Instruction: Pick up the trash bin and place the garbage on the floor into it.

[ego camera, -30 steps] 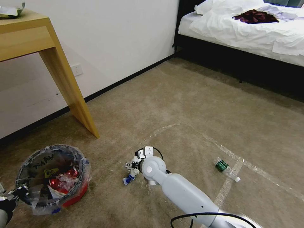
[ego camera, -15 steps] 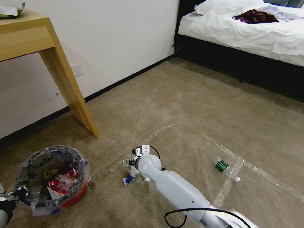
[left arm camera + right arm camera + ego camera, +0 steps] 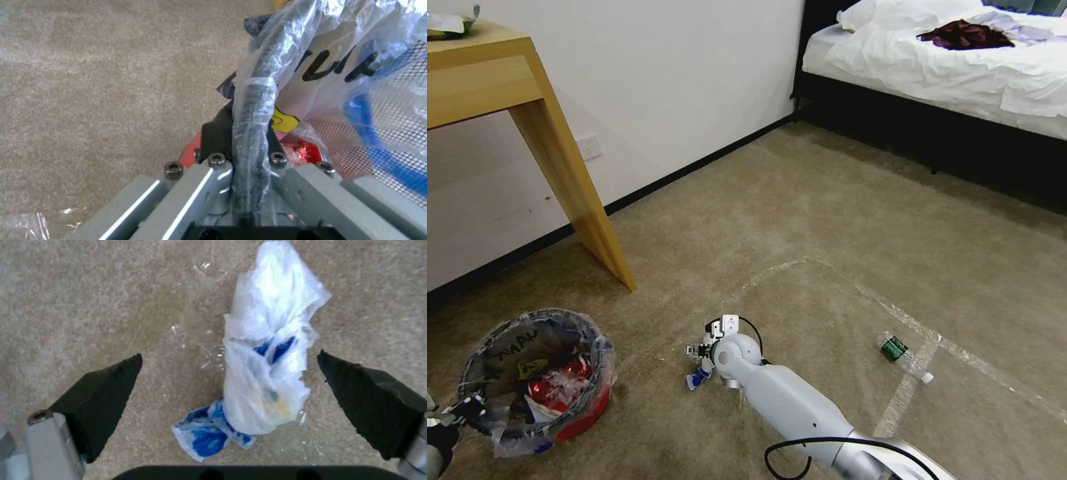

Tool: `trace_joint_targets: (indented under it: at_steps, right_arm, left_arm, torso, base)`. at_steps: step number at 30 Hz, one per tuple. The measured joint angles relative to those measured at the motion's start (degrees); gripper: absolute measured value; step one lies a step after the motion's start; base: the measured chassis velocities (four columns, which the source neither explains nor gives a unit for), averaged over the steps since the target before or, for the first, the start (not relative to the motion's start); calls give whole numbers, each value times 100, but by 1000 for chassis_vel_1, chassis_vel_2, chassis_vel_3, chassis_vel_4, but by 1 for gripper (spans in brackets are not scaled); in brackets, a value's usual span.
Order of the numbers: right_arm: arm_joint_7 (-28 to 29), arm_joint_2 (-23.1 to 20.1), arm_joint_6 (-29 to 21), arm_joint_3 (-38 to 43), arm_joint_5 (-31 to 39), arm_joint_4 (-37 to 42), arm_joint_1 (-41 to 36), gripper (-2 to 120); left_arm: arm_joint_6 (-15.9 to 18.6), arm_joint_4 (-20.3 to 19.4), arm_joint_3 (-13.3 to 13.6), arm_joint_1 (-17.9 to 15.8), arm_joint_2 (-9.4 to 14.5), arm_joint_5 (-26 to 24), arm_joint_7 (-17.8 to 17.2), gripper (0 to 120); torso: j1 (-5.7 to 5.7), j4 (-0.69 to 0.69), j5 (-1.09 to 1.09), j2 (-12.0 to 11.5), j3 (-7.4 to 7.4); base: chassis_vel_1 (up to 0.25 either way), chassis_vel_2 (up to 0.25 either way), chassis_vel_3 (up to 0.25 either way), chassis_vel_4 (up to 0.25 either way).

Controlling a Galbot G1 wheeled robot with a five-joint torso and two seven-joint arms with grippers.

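Currently: right hand (image 3: 229, 386) spread wide, straddling the white-and-blue wrapper (image 3: 262, 373) on the floor (image 3: 89, 306). Best descend squarely, then pinch its bunched middle. Left hand (image 3: 249, 160) clamped on the trash bin (image 3: 537, 377) rim.

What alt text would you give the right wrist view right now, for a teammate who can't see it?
The right gripper is open, its two black fingers straddling a crumpled white and blue plastic wrapper that lies on the beige carpet. Neither finger touches the wrapper. A shiny strip of clear tape crosses the carpet beside it.
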Motion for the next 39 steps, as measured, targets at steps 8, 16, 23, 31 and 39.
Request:
trace_joint_targets:
  at_steps: [8,16,23,31,39]
  right_arm:
    - [-115,171,54,40,-178,-279,11,100]
    - [-218,274,91,46,-315,-536,69,99]
    - [-339,275,149,73,-444,-762,133,100]
    - [-485,271,215,113,-581,-1015,199,100]
    - [-624,269,231,128,-678,-1187,232,99]
  left_arm:
    - [-14,-24,4,39,-11,7,11,1]
    - [-19,-34,-3,46,0,3,15,1]
    - [-31,-36,-9,59,-1,1,25,1]
    - [-39,-28,-6,51,-24,6,33,1]
    - [-52,-18,-4,61,-40,25,46,1]
  torso:
    - [0,0,0,0,0]
    - [0,0,0,0,0]
    - [0,0,1,0,0]
    - [0,0,0,0,0]
    - [0,0,0,0,0]
  base:
    - [0,0,0,0]
    - [0,0,0,0]
    - [0,0,0,0]
    - [0,0,0,0]
    - [0,0,0,0]
